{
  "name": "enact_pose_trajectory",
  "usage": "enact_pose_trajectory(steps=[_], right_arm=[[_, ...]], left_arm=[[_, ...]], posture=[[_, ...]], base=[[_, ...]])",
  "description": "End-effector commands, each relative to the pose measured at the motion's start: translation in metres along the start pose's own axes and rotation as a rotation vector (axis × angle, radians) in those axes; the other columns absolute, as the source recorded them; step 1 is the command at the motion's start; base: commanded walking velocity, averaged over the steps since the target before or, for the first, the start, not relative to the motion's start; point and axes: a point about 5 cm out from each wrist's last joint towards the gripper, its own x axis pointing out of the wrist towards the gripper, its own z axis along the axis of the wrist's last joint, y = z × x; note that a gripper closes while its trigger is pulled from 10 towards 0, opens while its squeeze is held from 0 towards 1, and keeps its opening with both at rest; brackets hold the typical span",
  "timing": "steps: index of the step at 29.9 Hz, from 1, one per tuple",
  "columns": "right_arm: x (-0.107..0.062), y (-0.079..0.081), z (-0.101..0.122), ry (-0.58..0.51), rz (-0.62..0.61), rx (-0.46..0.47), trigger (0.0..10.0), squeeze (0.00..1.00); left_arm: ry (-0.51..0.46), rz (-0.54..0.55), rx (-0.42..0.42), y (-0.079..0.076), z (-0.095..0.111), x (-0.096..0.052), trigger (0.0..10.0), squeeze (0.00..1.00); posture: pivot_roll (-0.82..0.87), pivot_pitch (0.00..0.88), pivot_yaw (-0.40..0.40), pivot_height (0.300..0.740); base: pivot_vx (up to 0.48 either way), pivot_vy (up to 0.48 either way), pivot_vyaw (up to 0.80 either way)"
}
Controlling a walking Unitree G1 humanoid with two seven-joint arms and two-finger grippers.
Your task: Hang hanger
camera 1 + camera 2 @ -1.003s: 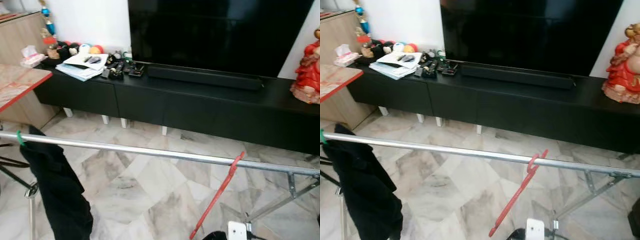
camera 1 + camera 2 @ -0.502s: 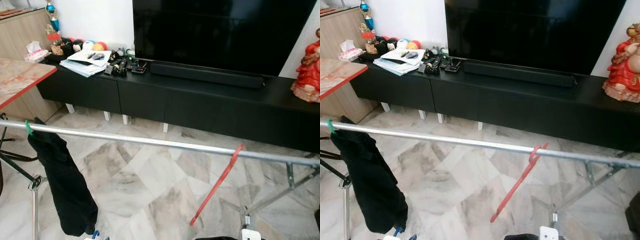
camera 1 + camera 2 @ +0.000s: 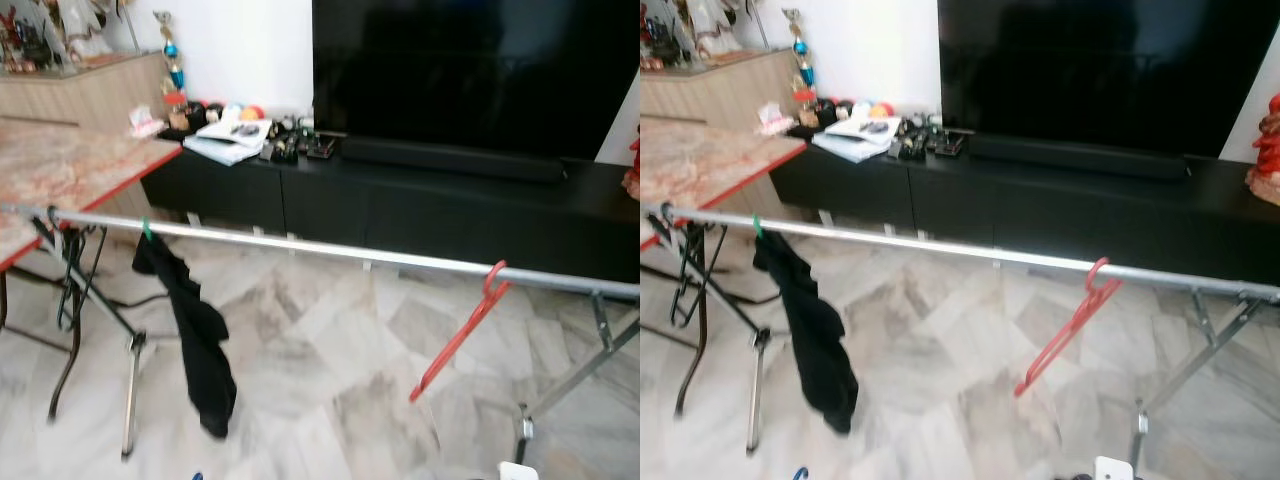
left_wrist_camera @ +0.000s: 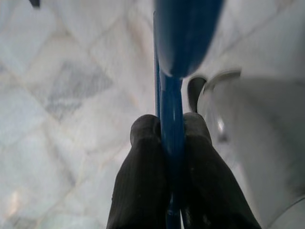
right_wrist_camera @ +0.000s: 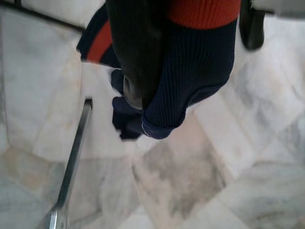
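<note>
Left claw (image 4: 172, 136) is pinching a blue hanger (image 4: 170, 95), both black fingers (image 4: 143, 167) pressing against its thin bar, w/ marble floor (image 4: 57, 95) beneath. Right claw (image 5: 143, 81) is gripping a navy-and-red knit garment (image 5: 190, 62); cloth is wrapping the fingers, so it is pressed together on the fabric, hanging above the floor near a metal rack leg (image 5: 71, 157). Outward, in head views: a silver rail (image 3: 330, 250) of the drying rack is running across the room. A red hanger (image 3: 462, 330) is hanging by its hook on the rail toward robot's right, tilting sideways. A black garment (image 3: 195, 340) is drooping from the rail toward robot's left, beside a green clip (image 3: 146, 230). Beyond the rail, a black TV cabinet (image 3: 400, 210) is carrying a large TV (image 3: 470, 70), papers (image 3: 235, 140) and small items. A marble-top worktop w/ red edge (image 3: 70, 170) is standing at far left.
</note>
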Motion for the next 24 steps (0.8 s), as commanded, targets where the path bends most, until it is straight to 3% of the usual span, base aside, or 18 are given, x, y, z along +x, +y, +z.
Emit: enact_pose_trajectory(steps=[1,5,9,13,17,24], right_arm=[[0.001,-0.001,0.003,-0.009,-0.008,-0.004,10.0,0.0],[0.003,0.022,0.004,-0.011,0.017,-0.011,10.0,0.0],[0.003,0.029,0.003,-0.01,0.024,-0.014,10.0,0.0],[0.004,0.036,0.008,-0.019,0.03,-0.019,10.0,0.0],[0.005,0.035,0.015,-0.035,0.027,-0.021,10.0,0.0],[0.004,0.017,0.013,-0.032,0.007,-0.019,10.0,0.0]], left_arm=[[0.026,-0.006,0.019,-0.003,-0.006,-0.001,10.0,0.0],[0.038,0.005,0.025,-0.002,-0.008,-0.001,10.0,0.0],[0.049,0.005,0.013,-0.003,-0.009,-0.001,10.0,0.0],[0.048,0.004,0.013,-0.003,-0.009,-0.001,10.0,0.0],[0.048,0.004,0.013,-0.003,-0.009,-0.001,10.0,0.0],[0.048,0.004,0.013,-0.003,-0.009,-0.001,10.0,0.0]], posture=[[0.05,0.0,-0.002,0.74],[0.05,0.0,-0.002,0.74],[0.05,0.0,-0.002,0.74],[0.05,0.0,-0.002,0.74],[0.05,0.0,-0.002,0.74],[0.05,0.0,-0.004,0.74]], base=[[-0.292,0.0,0.0],[0.0,0.0,0.0],[0.0,0.0,0.0],[0.0,0.39,0.0],[0.0,0.446,0.0],[0.0,0.446,0.0]])
